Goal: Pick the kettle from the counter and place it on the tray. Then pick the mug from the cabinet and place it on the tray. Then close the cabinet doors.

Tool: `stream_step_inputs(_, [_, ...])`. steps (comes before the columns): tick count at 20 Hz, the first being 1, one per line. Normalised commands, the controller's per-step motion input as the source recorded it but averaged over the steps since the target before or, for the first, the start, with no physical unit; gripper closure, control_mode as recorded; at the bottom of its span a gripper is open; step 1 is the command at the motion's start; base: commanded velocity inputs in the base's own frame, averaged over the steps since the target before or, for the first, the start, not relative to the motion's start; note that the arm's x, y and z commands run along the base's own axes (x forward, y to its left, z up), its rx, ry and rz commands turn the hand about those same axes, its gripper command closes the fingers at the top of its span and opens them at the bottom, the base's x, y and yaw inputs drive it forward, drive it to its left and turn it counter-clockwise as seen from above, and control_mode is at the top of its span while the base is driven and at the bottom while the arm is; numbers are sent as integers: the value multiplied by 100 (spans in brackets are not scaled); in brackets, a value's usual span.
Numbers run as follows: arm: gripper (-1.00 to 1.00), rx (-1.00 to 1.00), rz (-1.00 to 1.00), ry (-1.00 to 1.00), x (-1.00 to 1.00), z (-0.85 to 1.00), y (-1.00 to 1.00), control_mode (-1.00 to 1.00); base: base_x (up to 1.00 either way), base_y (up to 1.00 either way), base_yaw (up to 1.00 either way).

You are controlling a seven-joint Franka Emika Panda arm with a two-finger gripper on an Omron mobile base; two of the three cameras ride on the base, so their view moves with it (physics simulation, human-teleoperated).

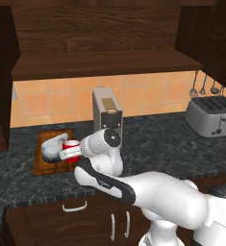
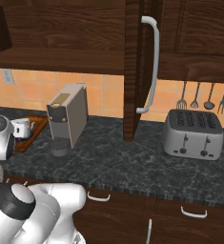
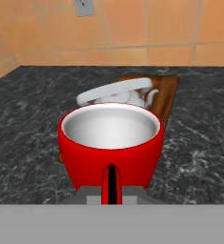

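Counter point(image 1: 162, 144) tray point(image 1: 40, 166) holds kettle point(image 1: 52, 146); mug point(image 3: 111, 143) looks empty.

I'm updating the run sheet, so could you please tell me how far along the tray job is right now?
Done: the kettle already sits on the tray. In hand: the mug is out of the cabinet, gripped in the hand low over the tray beside the kettle; whether it touches down yet is unclear. Left: releasing the mug, then closing the cabinet doors, which stand open.
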Motion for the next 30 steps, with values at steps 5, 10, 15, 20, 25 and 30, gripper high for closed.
stream_step_inputs(5, [100,0,10,3,18,-47,17,-100,0,0,0])
stream_step_inputs(10, [100,1,3,-6,13,-28,25,-100,0,0,0])
stream_step_inputs(15, [100,4,0,-8,19,0,7,-100,0,0,0])
stream_step_inputs(20, [100,0,0,-1,15,0,0,-100,0,0,0])
stream_step_inputs(25, [100,0,0,0,8,0,0,-100,0,0,0])
stream_step_inputs(30, [100,-2,0,0,1,0,0,-100,0,0,0])
